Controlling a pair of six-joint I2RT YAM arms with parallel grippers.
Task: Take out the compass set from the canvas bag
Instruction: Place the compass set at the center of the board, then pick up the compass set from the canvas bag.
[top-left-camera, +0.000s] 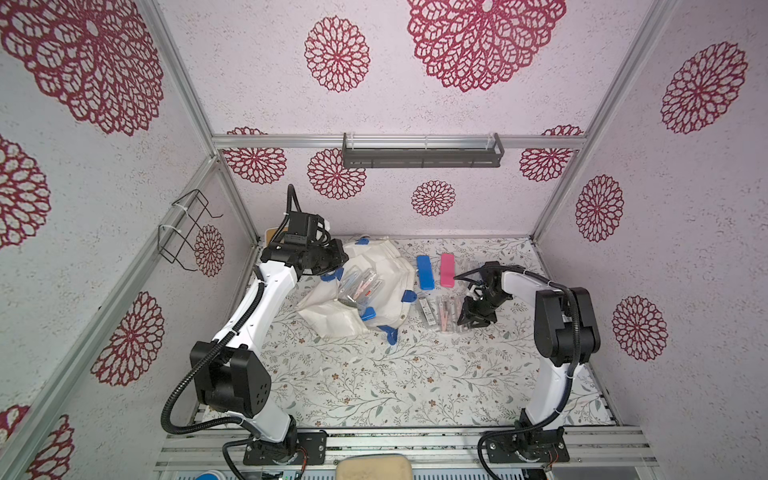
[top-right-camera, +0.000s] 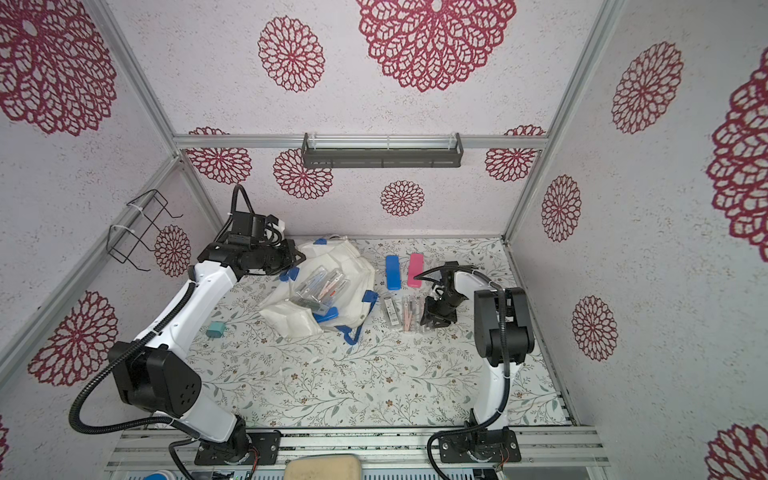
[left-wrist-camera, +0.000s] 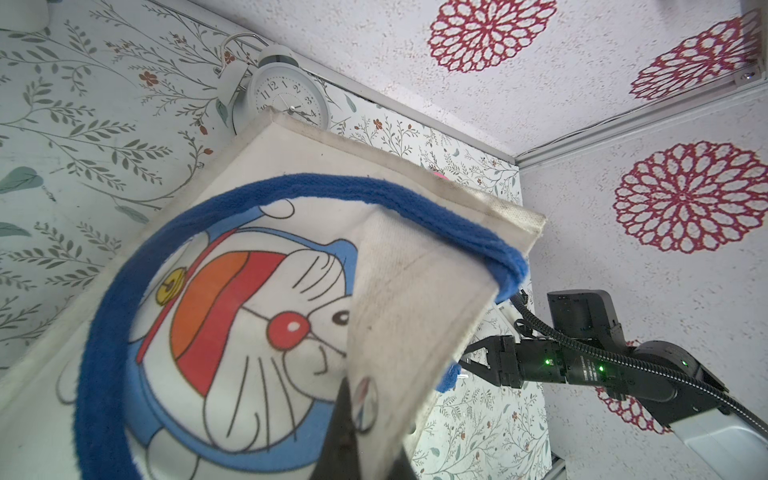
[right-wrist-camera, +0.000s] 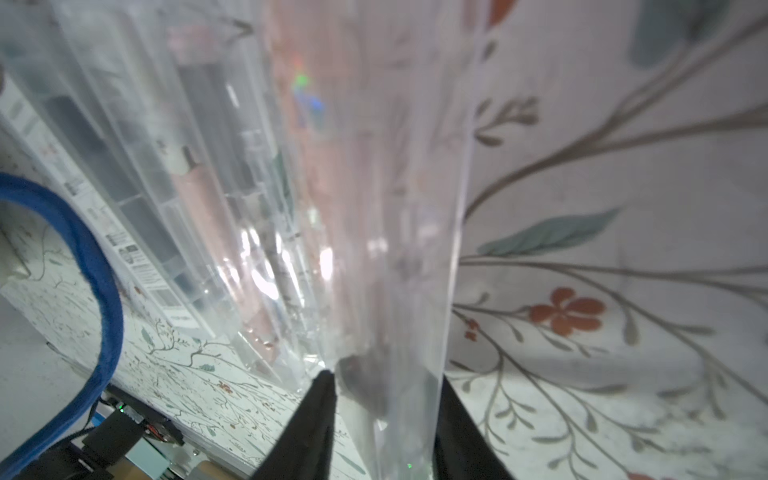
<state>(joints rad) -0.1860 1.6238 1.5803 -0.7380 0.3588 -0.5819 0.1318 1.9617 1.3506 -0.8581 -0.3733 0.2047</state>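
The canvas bag (top-left-camera: 374, 266) lies crumpled on its side around 11 o'clock of the floral counter (top-left-camera: 374, 386), with 1 blue strap handle (top-left-camera: 390, 332) trailing off its 5 o'clock corner. A bundle of clear cases (top-left-camera: 359, 286) rests among the folds between the blue trim tabs; whether it sits inside the mouth or on top of the cloth cannot be told. The left gripper (top-left-camera: 344, 259) is at the bag's 10 o'clock edge, clamped tight on a fold of canvas. In the left wrist view that flap runs down over a dark finger (left-wrist-camera: 338, 419), beside the cartoon print (left-wrist-camera: 249, 316). Behind the bag there, a white alarm clock (left-wrist-camera: 286, 95) stands against the wall. At 3 o'clock of the bag, a row of clear cases (top-left-camera: 436, 311) lies flat on the counter in both top views. A blue case (top-left-camera: 425, 272) and a pink case (top-left-camera: 447, 270) lie side by side at the row's 12 o'clock end. The right gripper (top-left-camera: 476, 323) hangs low at the row's 3 o'clock edge. In the right wrist view its jaws stand moderately apart with a compass set (right-wrist-camera: 395, 208) in a clear case between them, resting on the counter. Whether they press on it cannot be told. In a top view a small teal plug (top-right-camera: 215, 330) lies at 8 o'clock of the bag.
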